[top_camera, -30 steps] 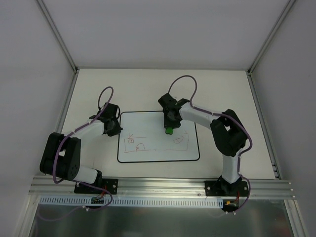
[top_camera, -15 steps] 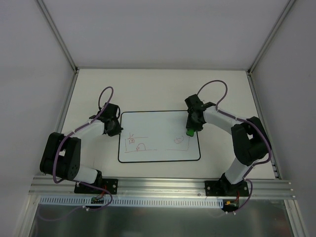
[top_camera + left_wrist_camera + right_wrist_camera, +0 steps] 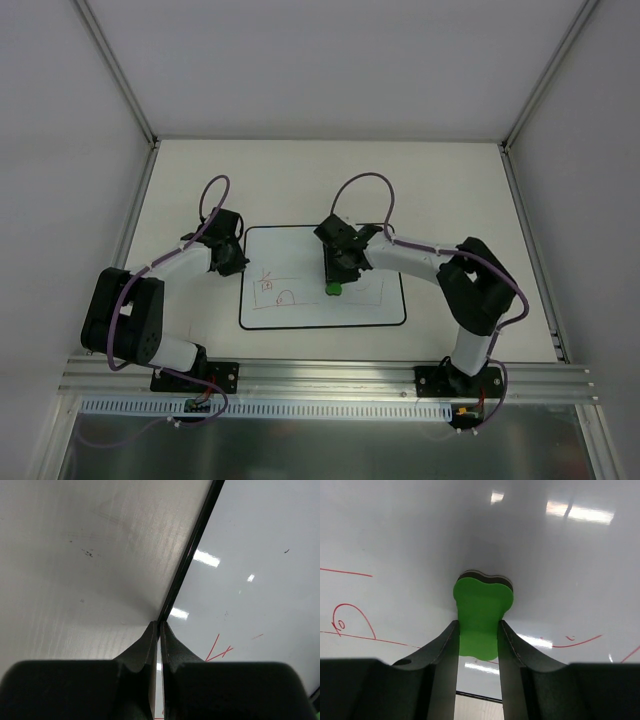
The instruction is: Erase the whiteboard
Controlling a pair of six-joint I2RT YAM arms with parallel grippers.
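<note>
The whiteboard (image 3: 290,250) lies flat mid-table, with a red line drawing (image 3: 270,288) across its lower part. My right gripper (image 3: 335,280) is over the board's lower middle, shut on the green eraser (image 3: 334,289). In the right wrist view the eraser (image 3: 482,602) sits pinched between the fingers (image 3: 445,655), its dark underside against the board (image 3: 410,540), with red strokes (image 3: 355,617) on either side. My left gripper (image 3: 232,262) is shut and empty. Its tips (image 3: 160,626) rest at the black border (image 3: 192,550) on the board's left edge.
Pale table surface (image 3: 75,555) lies left of the board. Grey enclosure walls and metal corner posts (image 3: 125,100) ring the table. The aluminium rail (image 3: 330,378) with both arm bases runs along the near edge.
My right gripper carried the eraser out to the board's right side, then swept back left and nearer to the lower middle. The left gripper stayed put.
</note>
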